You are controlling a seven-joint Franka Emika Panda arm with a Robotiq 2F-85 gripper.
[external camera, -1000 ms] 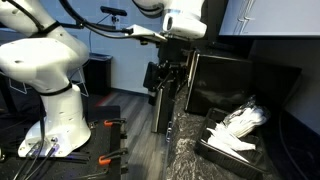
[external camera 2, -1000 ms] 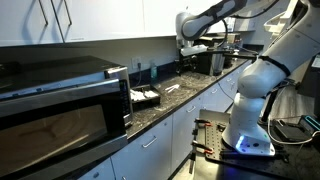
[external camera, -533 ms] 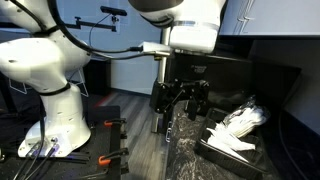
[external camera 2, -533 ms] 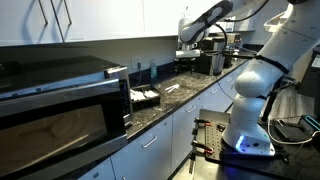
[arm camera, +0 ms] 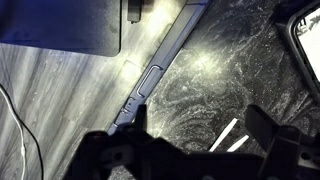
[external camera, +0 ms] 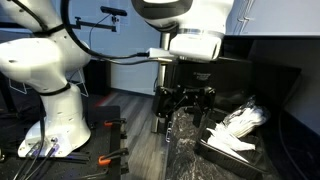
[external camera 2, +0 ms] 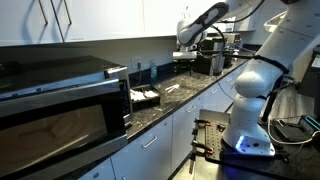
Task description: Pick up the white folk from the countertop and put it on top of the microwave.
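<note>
Swinging in from the end of the counter over the last second, the gripper (external camera: 185, 104) is now hanging above the dark stone countertop (arm camera: 215, 75) with its fingers pointing down. Its jaws are standing wide apart and gripping nothing, which suits coming down on something thin and flat.

The white fork (arm camera: 224, 134) is lying flat on the countertop. In the wrist view it is showing between the two dark fingers, nearer one of them, so the hand seems to be lining up to straddle it rather than push it. The fingers are not touching stone yet.

A black tray (external camera: 226, 154) of white utensils is sitting nearby. The microwave (external camera 2: 60, 95) is standing just past the tray along the counter, so a short carry is waiting once the fork is gripped.
</note>
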